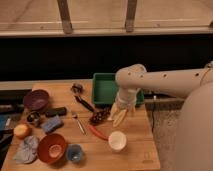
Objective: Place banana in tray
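The pale cream-yellow banana point(118, 118) lies on the wooden table point(135, 150) just in front of the green tray point(104, 88), near the tray's front right corner. My gripper point(123, 108) hangs from the white arm that comes in from the right. It sits directly over the banana and hides the banana's upper end. The tray stands at the back of the table, and the arm covers its right part.
A red chili point(98, 133), a white cup point(117, 140) and a dark reddish item point(99, 116) lie close to the banana. Farther left are a fork point(78, 123), a purple bowl point(36, 99), a red bowl point(51, 147), a blue cup point(74, 153) and an orange point(21, 131).
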`<state>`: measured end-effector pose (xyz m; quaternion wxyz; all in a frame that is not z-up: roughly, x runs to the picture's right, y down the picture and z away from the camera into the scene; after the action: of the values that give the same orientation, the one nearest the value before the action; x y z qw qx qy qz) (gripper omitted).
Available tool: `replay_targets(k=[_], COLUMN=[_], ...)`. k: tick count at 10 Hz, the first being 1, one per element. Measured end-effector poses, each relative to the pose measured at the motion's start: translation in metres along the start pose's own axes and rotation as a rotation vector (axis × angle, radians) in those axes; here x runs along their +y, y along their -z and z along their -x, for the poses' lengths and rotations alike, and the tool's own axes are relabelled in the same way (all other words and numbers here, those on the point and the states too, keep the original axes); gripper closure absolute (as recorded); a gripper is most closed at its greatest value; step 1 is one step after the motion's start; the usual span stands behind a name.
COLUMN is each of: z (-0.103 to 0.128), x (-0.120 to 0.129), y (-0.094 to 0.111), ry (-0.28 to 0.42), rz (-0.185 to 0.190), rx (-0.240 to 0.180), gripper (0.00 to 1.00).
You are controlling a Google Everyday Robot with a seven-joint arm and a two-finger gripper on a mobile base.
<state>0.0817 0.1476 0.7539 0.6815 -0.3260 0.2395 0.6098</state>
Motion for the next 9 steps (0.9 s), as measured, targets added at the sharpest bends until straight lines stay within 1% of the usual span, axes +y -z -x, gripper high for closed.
replay_targets(k=[2,4,6,7,9], z=[0.004,0.01,0.027,0.035,0.048], x=[0.013,0.013,0.011,0.014,0.011], y=[-0.012,-0.017,-0.017,-0.017,-0.024], ry=[0.019,0.038,0.085,0.104,0.141], rz=[0.016,0.01,-0.029,-0.034,-0.046], rx=[0.01,-0.007,-0.078,-0.105,-0.136], gripper=[0.35,0.35,0.35,0.35,0.35])
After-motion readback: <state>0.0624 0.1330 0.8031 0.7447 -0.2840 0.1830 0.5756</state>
